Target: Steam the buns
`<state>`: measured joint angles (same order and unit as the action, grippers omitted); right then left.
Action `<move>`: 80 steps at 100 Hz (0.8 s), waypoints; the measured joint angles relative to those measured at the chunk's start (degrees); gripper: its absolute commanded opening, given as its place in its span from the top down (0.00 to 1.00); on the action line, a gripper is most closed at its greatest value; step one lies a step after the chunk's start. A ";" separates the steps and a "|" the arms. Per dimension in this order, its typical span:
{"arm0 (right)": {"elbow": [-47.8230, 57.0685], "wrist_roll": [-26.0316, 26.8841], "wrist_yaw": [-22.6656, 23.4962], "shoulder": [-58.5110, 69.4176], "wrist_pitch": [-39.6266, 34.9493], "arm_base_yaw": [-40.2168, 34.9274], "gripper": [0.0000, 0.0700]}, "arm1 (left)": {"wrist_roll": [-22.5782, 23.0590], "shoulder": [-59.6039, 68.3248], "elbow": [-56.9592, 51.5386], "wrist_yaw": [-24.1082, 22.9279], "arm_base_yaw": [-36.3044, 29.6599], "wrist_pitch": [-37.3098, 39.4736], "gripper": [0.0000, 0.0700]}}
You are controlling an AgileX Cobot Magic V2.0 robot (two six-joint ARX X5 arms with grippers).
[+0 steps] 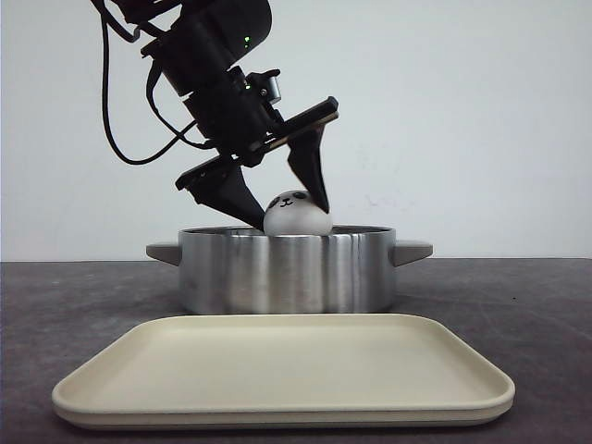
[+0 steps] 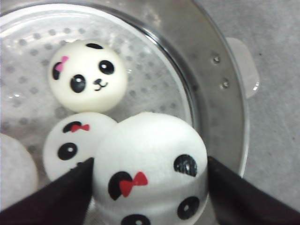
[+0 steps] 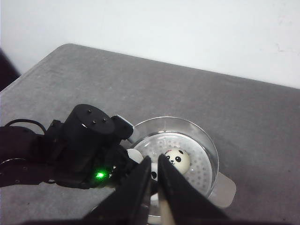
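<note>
The round stainless-steel pot (image 1: 287, 270) with two side handles stands on the dark grey table (image 1: 518, 305), and just in front of it lies a cream plastic tray (image 1: 282, 370). Above the pot's rim, the black left claw (image 1: 289, 205) is letting go of a smooth white dome-shaped bun with a panda face and a red bow (image 2: 150, 171), one finger (image 2: 51, 201) at each side of it. Inside the pot, on its perforated steamer floor, sit a white panda bun with a pink bow (image 2: 88, 75), another with a red bow (image 2: 72, 140) touching the one between the left claw's fingers, and the edge of a fourth white bun (image 2: 14, 171). High above the pot, the right claw (image 3: 154, 187) hangs with its black fingers nearly together, holding nothing.
</note>
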<state>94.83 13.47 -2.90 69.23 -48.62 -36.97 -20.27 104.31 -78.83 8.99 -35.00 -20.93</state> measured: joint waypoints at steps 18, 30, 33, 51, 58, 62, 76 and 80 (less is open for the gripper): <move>0.00 0.00 -0.11 0.00 0.00 0.00 0.98 | -0.09 0.00 -1.07 1.57 -0.13 -1.55 0.03; 0.00 0.00 -0.11 0.00 0.00 0.00 0.98 | -0.02 0.00 -3.32 1.57 -0.13 -3.89 0.03; 0.00 0.00 -0.11 0.00 -0.02 0.00 0.98 | 0.20 0.00 -4.13 1.57 -0.13 -4.81 0.03; 0.00 0.00 -0.74 0.00 -0.26 0.00 0.98 | 3.50 -0.37 -10.32 -0.42 -0.02 -11.91 0.05; -0.04 -0.09 -1.84 0.00 -0.48 0.00 0.98 | 4.46 -2.16 -10.40 -3.28 0.11 -13.46 0.16; -0.13 -0.26 -1.92 0.00 -0.48 0.00 0.98 | 4.70 -3.63 -10.38 -4.79 0.26 -14.43 0.24; -1.60 -1.62 -3.26 0.00 -0.52 0.00 0.98 | 5.14 -11.13 -10.38 -9.01 1.05 -16.72 0.48; -2.27 -1.95 -3.45 0.00 -0.50 0.00 0.97 | 5.27 -13.31 -10.38 -9.22 1.31 -17.79 0.52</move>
<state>92.55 11.53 -6.35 69.23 -49.12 -36.97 -15.00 91.00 -89.21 -0.23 -33.69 -38.72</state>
